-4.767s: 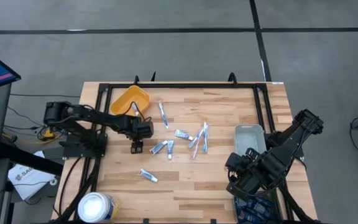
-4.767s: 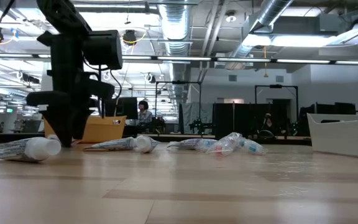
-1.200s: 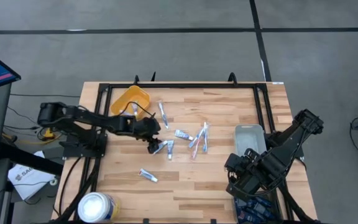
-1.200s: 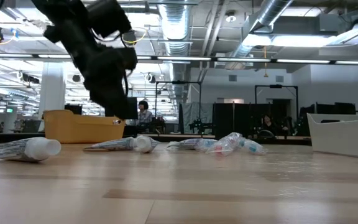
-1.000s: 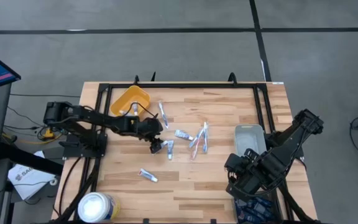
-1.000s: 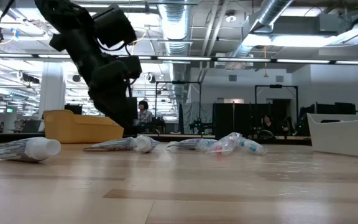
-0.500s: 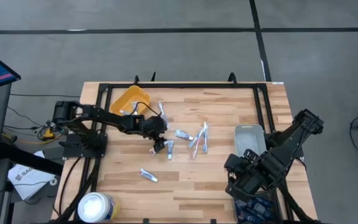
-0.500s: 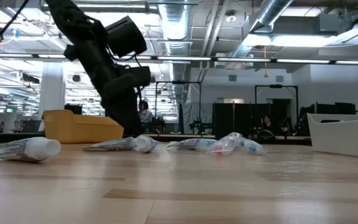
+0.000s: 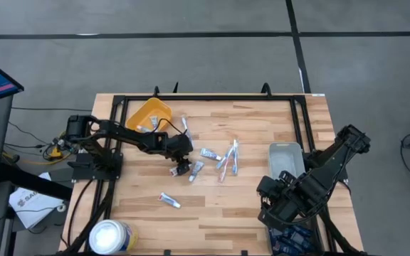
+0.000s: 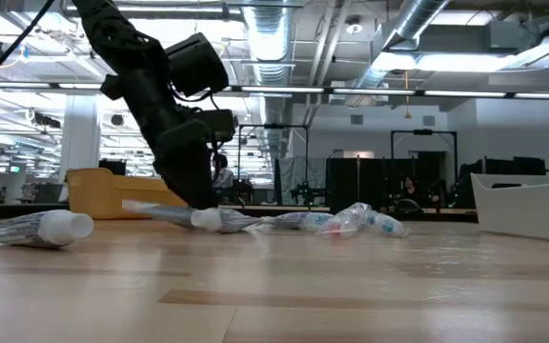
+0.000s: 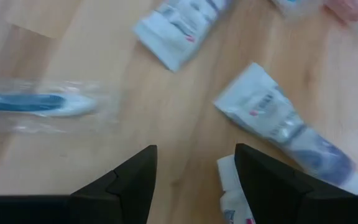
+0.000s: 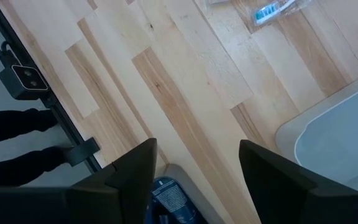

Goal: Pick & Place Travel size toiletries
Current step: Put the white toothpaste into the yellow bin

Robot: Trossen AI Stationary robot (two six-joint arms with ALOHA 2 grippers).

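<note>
Near the middle of the surface (image 9: 262,206), slightly toward its left edge, the left pincer (image 9: 181,171) has been shifted rightward over the last few seconds, from beside the yellow bin (image 9: 148,114) to the left end of the scattered toiletries (image 9: 219,160). In the low view its tip is seen right at the wood, and the white tube (image 10: 208,218) beneath it has been nudged and turned from where it lay a moment earlier. From the left wrist camera the two dark fingers (image 11: 135,180) are seen spread, with bare wood between them and nothing pinched; another white tube (image 11: 284,124) lies just beyond one finger, and a wrapped toothbrush (image 11: 39,104) lies off to the other side. A grasp is judged to be in preparation, not yet made. Most of the toiletries are left in a loose cluster at the centre of the surface, with one tube (image 9: 169,201) apart toward the near edge. The right pincer (image 12: 194,174) is parked spread and empty at the near right corner, beside the grey tray (image 9: 285,158).
</note>
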